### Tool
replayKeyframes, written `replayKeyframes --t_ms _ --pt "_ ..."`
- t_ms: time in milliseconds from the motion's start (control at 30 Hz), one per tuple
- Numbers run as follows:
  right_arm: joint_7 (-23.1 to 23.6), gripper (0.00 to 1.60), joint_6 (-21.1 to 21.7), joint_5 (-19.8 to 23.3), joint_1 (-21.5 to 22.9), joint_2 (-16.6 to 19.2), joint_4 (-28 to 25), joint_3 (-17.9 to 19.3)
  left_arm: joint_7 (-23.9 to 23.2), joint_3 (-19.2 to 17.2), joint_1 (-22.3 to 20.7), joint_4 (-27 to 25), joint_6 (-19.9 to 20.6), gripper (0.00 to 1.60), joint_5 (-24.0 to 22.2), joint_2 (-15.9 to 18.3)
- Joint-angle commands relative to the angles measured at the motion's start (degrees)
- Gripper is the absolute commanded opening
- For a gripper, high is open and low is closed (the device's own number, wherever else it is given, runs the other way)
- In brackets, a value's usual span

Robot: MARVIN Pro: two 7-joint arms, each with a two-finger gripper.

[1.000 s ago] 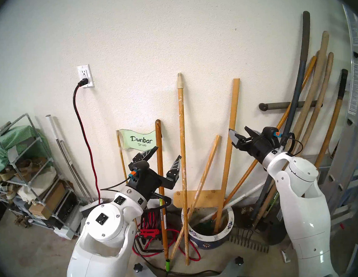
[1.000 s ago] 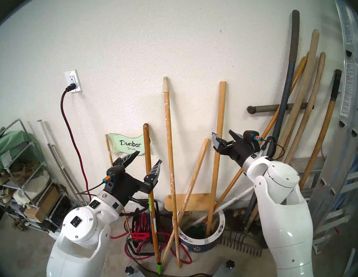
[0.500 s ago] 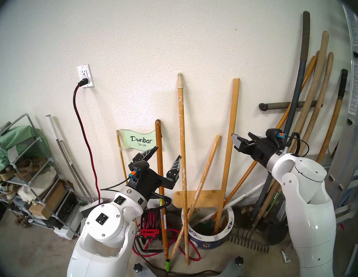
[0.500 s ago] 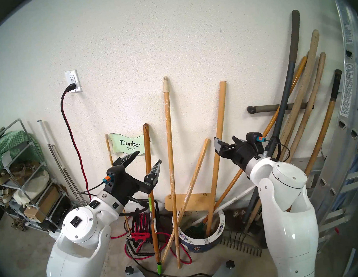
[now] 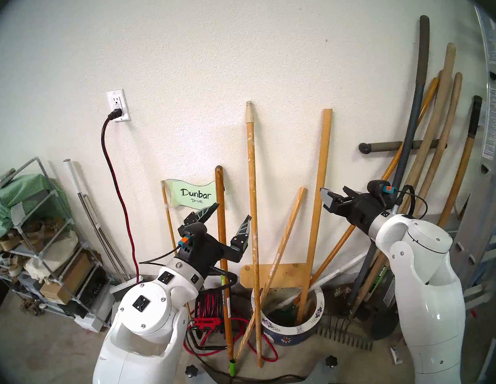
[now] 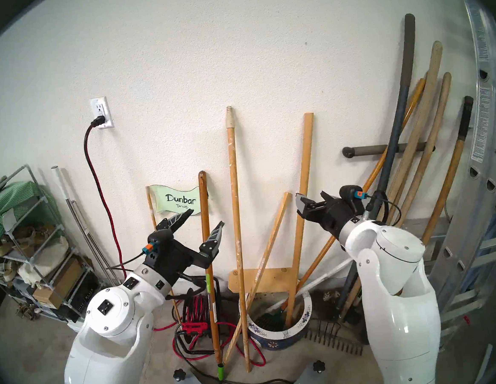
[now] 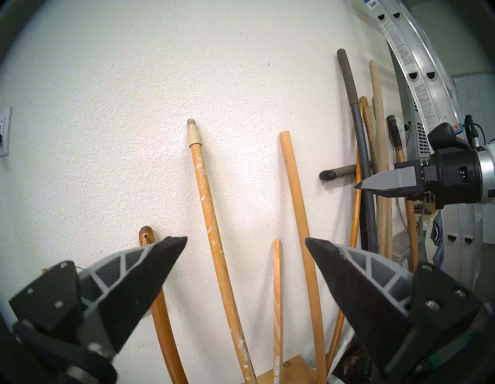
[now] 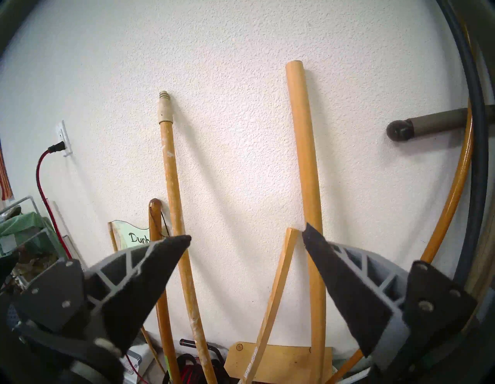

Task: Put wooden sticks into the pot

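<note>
The pot (image 5: 293, 328) stood on the concrete floor (image 5: 47, 365) at about 6 o'clock in the head view, dark blue with white flowers and a white rim. Against its left side, the paint-speckled pole (image 5: 253, 216) rested with its foot on the floor outside the pot, its cream threaded tip against the wall (image 5: 230, 55) at 12 o'clock. A thin square stick (image 5: 286, 243) crossed the pole low down; its foot also stood on the floor outside the pot. The flat square-ended slat (image 5: 320, 181) stood inside the pot at its 2 o'clock side, leaning on the wall.

The left gripper (image 5: 233, 212) hovered at 11 o'clock from the pot, jaws spread wide and empty, a brown handle (image 5: 223, 248) running between them in that view; whether it touched them could not be told. The right gripper (image 5: 336, 190) hung at 1 o'clock from the pot, jaws spread and holding nothing, just beside the slat.

Farther back, a green "Dunbar Drive" flag (image 5: 195, 195) leaned on the wall at 10 o'clock, and garden-tool handles (image 5: 433, 158) stood at 3 o'clock.
</note>
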Motion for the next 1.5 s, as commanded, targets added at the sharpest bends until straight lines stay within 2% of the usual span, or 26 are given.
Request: replayKeyframes --t_ms 0,300,367,400,533,1000,1467 --pt "0.3 1.60 -0.5 0.0 0.2 0.2 -0.4 -0.2 0.0 0.0 0.0 0.0 0.0 1.60 0.0 0.0" --pt "0.2 1.60 -0.5 0.0 0.2 0.3 -0.4 -0.2 0.0 0.0 0.0 0.0 0.0 1.60 0.0 0.0" --pt "0.3 1.60 -2.2 0.2 0.6 -0.3 0.5 -0.3 0.0 0.0 0.0 0.0 0.0 1.60 0.0 0.0" --pt "1.9 1.60 -2.9 0.3 0.9 0.8 1.3 -0.6 0.0 0.0 0.0 0.0 0.0 1.60 0.0 0.0" --pt "2.3 1.60 -4.4 0.5 2.8 -0.1 4.7 -2.4 0.0 0.0 0.0 0.0 0.0 1.60 0.0 0.0" --pt "4.4 1.60 -12.3 -3.7 10.4 -1.3 17.8 -11.9 0.0 0.0 0.0 0.0 0.0 1.60 0.0 0.0" --pt "6.2 1.60 -17.5 -6.9 15.7 -2.1 28.3 -15.8 0.0 0.0 0.0 0.0 0.0 1.60 0.0 0.0"
